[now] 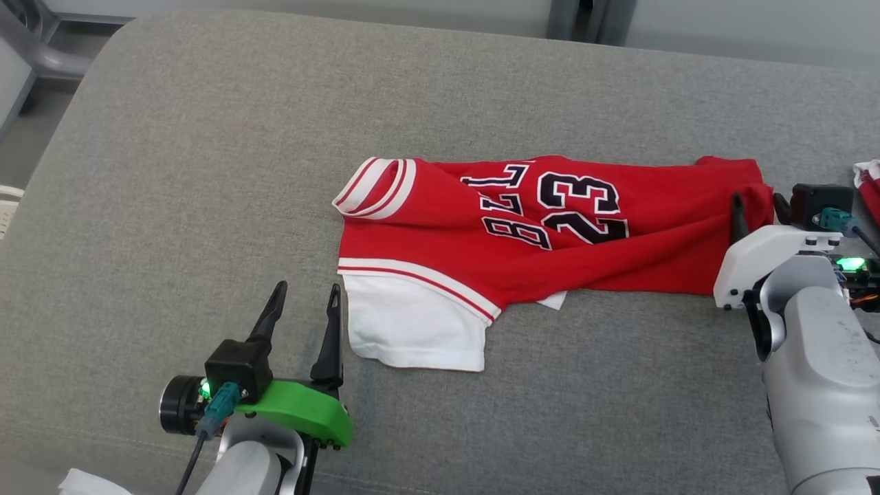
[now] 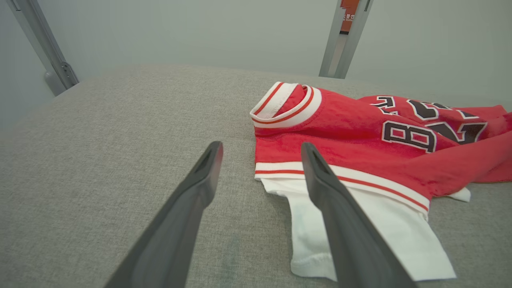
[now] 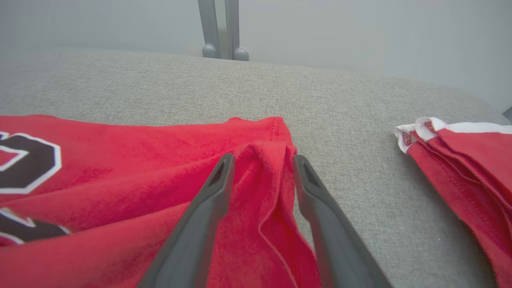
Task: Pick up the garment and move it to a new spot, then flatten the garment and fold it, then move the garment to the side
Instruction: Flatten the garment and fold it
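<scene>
The garment (image 1: 481, 234) is a red jersey with a black "23", striped trim and a white sleeve, lying partly bunched across the grey cushion (image 1: 206, 172). My left gripper (image 1: 306, 289) stands open just left of the white sleeve; in the left wrist view its right finger overlaps the sleeve edge of the garment (image 2: 360, 136), with bare cushion between the jaws of the left gripper (image 2: 261, 147). My right gripper (image 1: 757, 201) is at the jersey's right end. In the right wrist view the right gripper (image 3: 264, 159) has its fingers apart, straddling a raised ridge of the garment (image 3: 120, 180).
A second red and white cloth (image 3: 460, 160) lies folded to the right of the jersey, at the cushion's right edge (image 1: 870, 185). Grey metal posts (image 3: 224, 28) stand behind the cushion. Wide bare cushion lies to the left and in front.
</scene>
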